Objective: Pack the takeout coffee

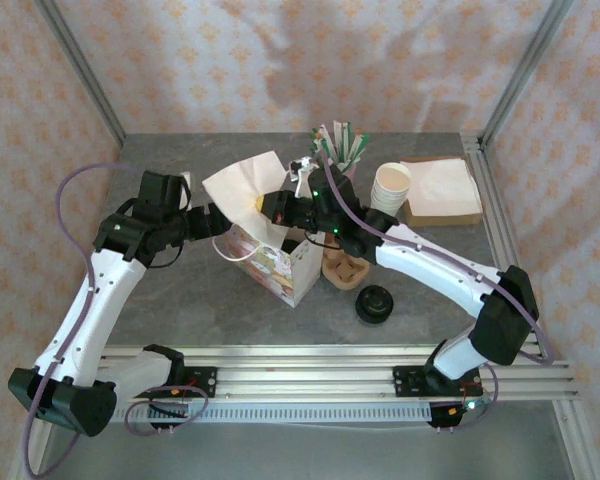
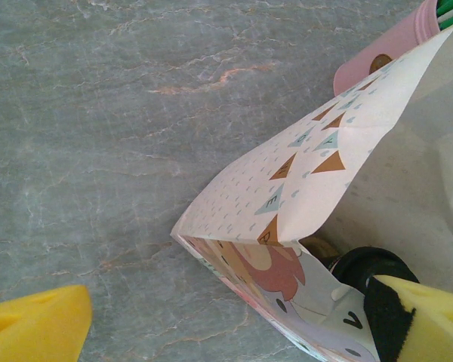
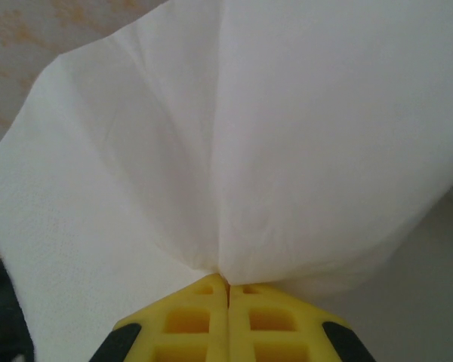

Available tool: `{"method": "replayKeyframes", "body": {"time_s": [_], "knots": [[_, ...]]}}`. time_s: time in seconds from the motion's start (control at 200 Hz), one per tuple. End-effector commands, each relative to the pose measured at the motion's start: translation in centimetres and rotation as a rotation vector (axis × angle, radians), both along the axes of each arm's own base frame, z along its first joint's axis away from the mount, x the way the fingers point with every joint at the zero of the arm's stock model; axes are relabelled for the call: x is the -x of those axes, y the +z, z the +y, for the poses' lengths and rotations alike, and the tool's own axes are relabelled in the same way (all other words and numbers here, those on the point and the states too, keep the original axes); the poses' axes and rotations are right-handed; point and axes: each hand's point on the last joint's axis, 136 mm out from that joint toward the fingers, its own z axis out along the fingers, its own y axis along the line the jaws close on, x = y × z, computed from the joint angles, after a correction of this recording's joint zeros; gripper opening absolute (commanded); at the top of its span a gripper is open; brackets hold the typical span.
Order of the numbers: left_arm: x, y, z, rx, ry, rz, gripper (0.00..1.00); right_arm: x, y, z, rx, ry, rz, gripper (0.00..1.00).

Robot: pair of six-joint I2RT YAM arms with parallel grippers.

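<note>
Black domed lid lies on the table (image 1: 180,300), outside the bag, just in front of the brown cup carrier (image 1: 345,266) and right of the printed paper bag (image 1: 278,262). Right gripper (image 1: 272,206) has its yellow fingers (image 3: 189,317) pressed together, pinching a white paper napkin and holding it up. Left gripper (image 2: 230,320) is at the bag's left side with fingers wide apart, one outside on the table side and one at the bag mouth. There is a dark round shape by that finger; can't tell what it is. A stack of white paper cups (image 1: 391,187) stands behind the carrier.
</note>
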Motion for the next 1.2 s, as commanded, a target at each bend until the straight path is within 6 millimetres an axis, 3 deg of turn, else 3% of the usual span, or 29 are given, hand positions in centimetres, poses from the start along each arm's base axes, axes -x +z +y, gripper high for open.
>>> {"method": "replayKeyframes", "body": {"time_s": [0.0,0.631,0.941,1.196], "knots": [[0.2,0.7,0.2,-0.026,-0.003,-0.029,0.94,-0.1,-0.4,-1.4,0.112,-0.015,-0.042,0.0],[0.7,1.6,0.4,-0.021,0.008,-0.058,0.94,0.0,-4.5,-1.5,0.536,0.118,-0.069,0.06],[0.7,1.9,0.5,-0.028,0.009,-0.065,0.94,0.2,-6.4,0.0,0.644,0.192,-0.039,0.11],[0.9,2.2,0.6,-0.031,0.009,-0.074,0.94,-0.2,-8.2,0.1,0.763,0.204,-0.034,0.17]]}}
